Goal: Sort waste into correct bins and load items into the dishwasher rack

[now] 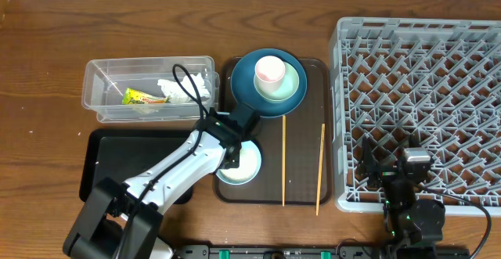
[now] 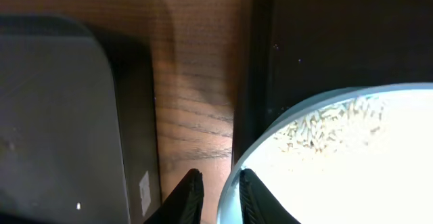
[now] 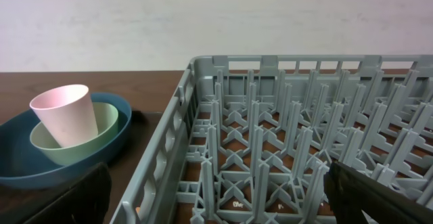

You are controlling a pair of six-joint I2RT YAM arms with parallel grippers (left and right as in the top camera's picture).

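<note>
The wooden desk (image 1: 47, 55) carries a brown serving tray (image 1: 301, 173) at its middle; on the tray's far end sits the dark blue plate (image 1: 244, 87), with the pale green bowl (image 1: 288, 91) in it and the pink cup (image 1: 269, 69) leaning in that bowl; two wooden chopsticks (image 1: 283, 157) lie lengthwise on the tray, apart from each other. Left of the tray stands the clear tub (image 1: 98, 83), holding the yellow-green wrapper (image 1: 139, 97) and the crumpled tissue (image 1: 184, 87); nearer lies the black tray (image 1: 109, 145), partly covered by the left arm. The grey rack (image 1: 423, 71) fills the right side.

The pale blue-white bowl (image 1: 246, 165) rests at the serving tray's near left corner; it is smooth and pale, with loose white rice grains (image 2: 331, 122) scattered inside. The left claw (image 2: 220, 176) is narrow, opening around the bowl's rim, one finger inside and one outside. The right claw (image 3: 216, 170) hangs over the rack's near edge, spread wide and holding nothing.
</note>
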